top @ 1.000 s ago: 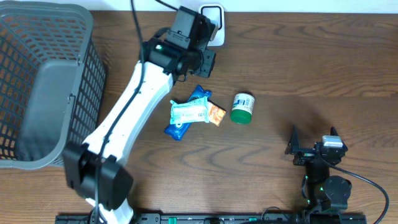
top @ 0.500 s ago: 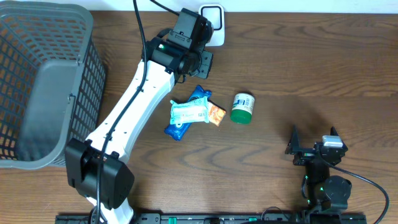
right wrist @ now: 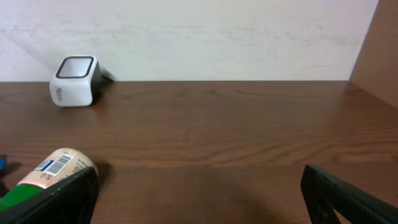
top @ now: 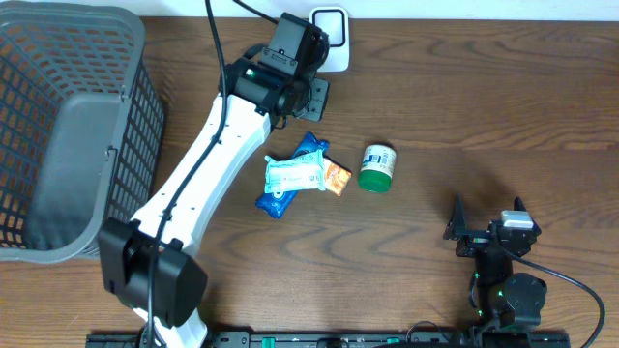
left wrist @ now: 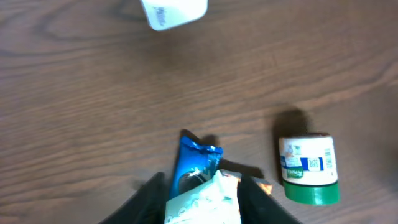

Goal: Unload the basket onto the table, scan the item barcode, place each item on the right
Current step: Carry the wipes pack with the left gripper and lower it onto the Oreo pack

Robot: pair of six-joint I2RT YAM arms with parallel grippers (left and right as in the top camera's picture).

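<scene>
Left arm has eased its wrist a touch to the left since a second ago; nothing on the bench (top: pixel 484 97) has shifted.

- Left gripper (top: pixel 312 97): fingers parted and empty, hanging above the wood between the scanner (top: pixel 329 21) and the packets (top: pixel 295 176). Its jaws look wider than a moment back.
- Right gripper (top: pixel 486 220): spread wide, empty, parked at the near edge, well apart from everything.
- Packets: a small heap at mid-bench, a white one across a blue one, with an orange corner showing. They lie just on the robot's side of the left gripper. The wrist view shows the heap between my fingertips, lower down.
- The white packet's long axis runs roughly left to right; the blue one lies diagonal under it.
- Bottle (top: pixel 376 167): on its side just right of the heap, not touching it, green cap toward the robot. The barcode label shows in the right wrist view.

I can't tell which item is meant. My read: the left arm is much nearer both, and lined up on the packets. The next move would be pulling back toward the robot and down, then carrying the item up to the scanner.
</scene>
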